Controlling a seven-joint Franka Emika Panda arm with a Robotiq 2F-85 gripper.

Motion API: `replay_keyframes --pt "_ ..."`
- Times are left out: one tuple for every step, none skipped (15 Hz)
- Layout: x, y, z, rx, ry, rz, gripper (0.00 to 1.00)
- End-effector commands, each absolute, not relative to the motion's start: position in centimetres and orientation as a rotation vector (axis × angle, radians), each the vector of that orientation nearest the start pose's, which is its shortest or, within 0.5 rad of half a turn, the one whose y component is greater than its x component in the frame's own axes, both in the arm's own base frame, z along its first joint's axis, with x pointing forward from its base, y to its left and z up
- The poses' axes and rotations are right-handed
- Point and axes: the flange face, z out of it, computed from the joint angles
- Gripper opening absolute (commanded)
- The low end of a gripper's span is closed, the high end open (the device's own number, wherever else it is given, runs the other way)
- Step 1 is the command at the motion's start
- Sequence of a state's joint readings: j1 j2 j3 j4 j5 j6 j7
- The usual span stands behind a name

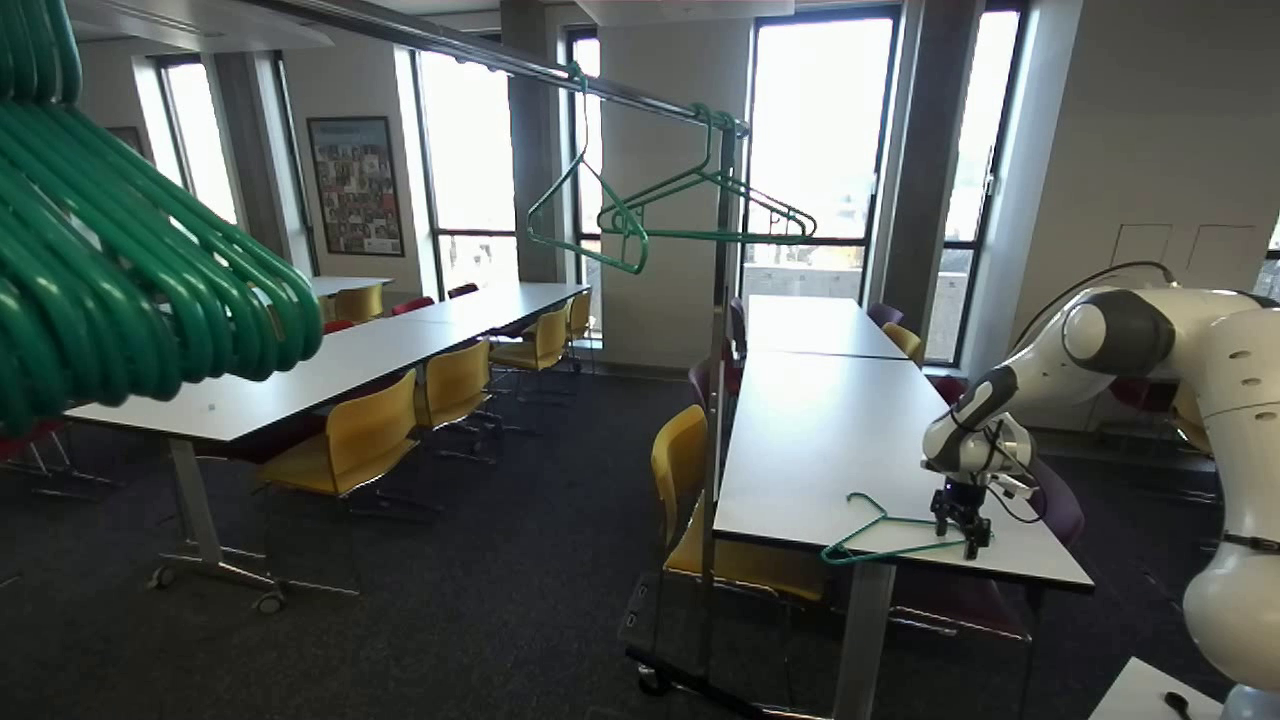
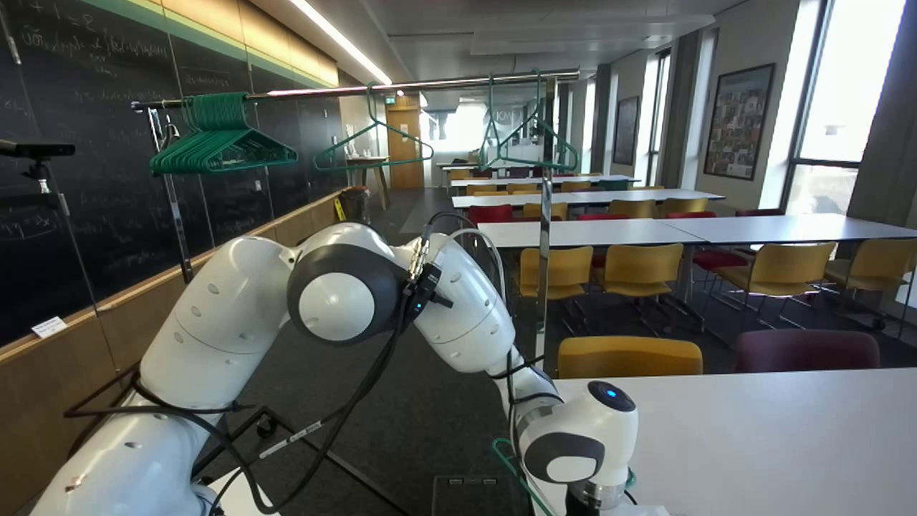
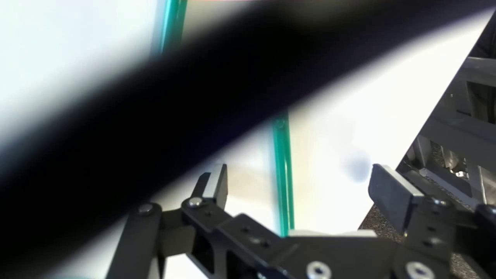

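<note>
While your hand (image 3: 299,176) is unclenched, fingers (image 3: 217,186) wide apart w/ nothing gripped, a green bar (image 3: 285,182) of the hanger (image 1: 898,553) runs btwn them in the wrist view, a bit closer to the finger on the L. The hanger lies flat on the bench (image 1: 830,440) at its near end, hook toward far L, L corner at or just past the near edge. It looks like thin plastic: prob. light, fairly stiff, springy at the corners, and smooth, so it may pivot or slip if pinched far off-centre. Best hold is likely square across the straight bar, low to the bench top so the fingers get full thickness w/o scraping. Mind the dark blurred band (image 3: 193,97) slanting across the wrist view; it covers part of the hanger, & you can't tell from here what it is. Your arm (image 2: 344,301) also blocks much of the hanger in an exterior view. The rack's upright (image 1: 712,470) stands L of the bench, w/ other hangers (image 1: 700,236) on its rail (image 1: 650,97) incl. a packed bunch (image 2: 218,143) at its L end. Yellow chair (image 1: 681,455) sits at the bench's L side, purple chair (image 1: 1065,515) at its R, nr the hand.
</note>
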State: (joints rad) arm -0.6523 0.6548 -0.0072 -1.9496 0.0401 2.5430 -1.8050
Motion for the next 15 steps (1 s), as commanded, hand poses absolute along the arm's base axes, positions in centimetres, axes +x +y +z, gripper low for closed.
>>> replay_keyframes --pt "48.4 -38.0 13.5 -2.597 -1.629 0.041 0.72" --pt "48.3 -38.4 13.7 -2.61 -1.629 0.052 0.69" --pt "48.3 -38.5 13.8 -2.617 -1.627 0.067 0.67" --pt "48.2 -38.7 13.9 -2.627 -1.629 0.084 0.6" --pt "48.2 -39.0 14.0 -2.636 -1.632 0.098 0.53" --pt "48.1 -39.2 14.2 -2.642 -1.638 0.113 0.43" --pt "48.1 -39.3 14.3 -2.647 -1.644 0.126 0.37" --pt "48.1 -39.4 14.5 -2.65 -1.65 0.138 0.28" --pt "48.1 -39.5 14.5 -2.65 -1.657 0.149 0.21" --pt "48.1 -39.6 14.6 -2.651 -1.664 0.158 0.14" --pt "48.1 -39.6 14.7 -2.651 -1.669 0.164 0.06" --pt "48.1 -39.7 14.8 -2.649 -1.673 0.171 0.01" --pt "48.1 -39.6 14.8 -2.648 -1.677 0.175 0.0" --pt "48.1 -39.5 14.8 -2.646 -1.682 0.177 0.0" --pt "48.1 -39.5 14.8 -2.646 -1.685 0.18 0.02"
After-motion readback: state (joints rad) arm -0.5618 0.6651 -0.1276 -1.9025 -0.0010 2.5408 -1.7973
